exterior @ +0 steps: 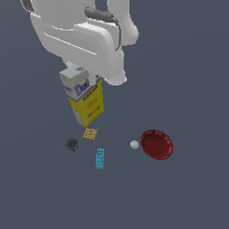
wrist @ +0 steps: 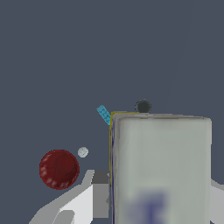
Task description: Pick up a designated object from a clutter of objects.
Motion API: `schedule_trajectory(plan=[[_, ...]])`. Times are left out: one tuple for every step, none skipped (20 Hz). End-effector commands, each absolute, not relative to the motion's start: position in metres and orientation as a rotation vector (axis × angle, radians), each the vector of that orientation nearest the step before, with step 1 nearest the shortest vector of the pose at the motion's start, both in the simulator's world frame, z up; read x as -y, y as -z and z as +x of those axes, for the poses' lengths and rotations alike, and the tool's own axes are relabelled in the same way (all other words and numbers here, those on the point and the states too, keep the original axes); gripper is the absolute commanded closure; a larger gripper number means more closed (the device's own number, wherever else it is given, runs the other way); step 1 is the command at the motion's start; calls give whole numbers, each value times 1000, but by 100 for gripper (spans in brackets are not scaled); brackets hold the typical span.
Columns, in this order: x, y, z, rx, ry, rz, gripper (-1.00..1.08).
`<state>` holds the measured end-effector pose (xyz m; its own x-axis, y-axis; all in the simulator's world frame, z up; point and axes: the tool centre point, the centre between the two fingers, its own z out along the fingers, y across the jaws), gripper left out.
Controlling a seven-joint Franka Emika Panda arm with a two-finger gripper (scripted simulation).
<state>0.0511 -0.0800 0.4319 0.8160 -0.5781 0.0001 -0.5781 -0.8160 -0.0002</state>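
Six items: yellow-and-white rectangular carton box [exterior: 84, 99] with blue lettering, tan square cracker [exterior: 90, 133], cyan block [exterior: 100, 158], dark round can [exterior: 71, 144], tiny white ball [exterior: 134, 144], red bowl [exterior: 157, 144].
Gripper: the white gripper [wrist: 153, 199] appears clamped on the carton's white top, a finger [wrist: 99, 192] pressed to one side.
Carton: tilted beneath the hand, seemingly off the floor, above the cracker.
Risk: the tilt suggests an off-centre hold; the carton could swing, slip and drop onto the cracker or can.
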Motion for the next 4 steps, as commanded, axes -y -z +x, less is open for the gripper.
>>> schedule_trajectory(plan=[[79,-435,53,-954,0,-2993,108],[78,-436,53,-954,0,-2993,108],[78,-436,54,-954,0,-2993,108],[78,-436,54,-954,0,-2993,108]])
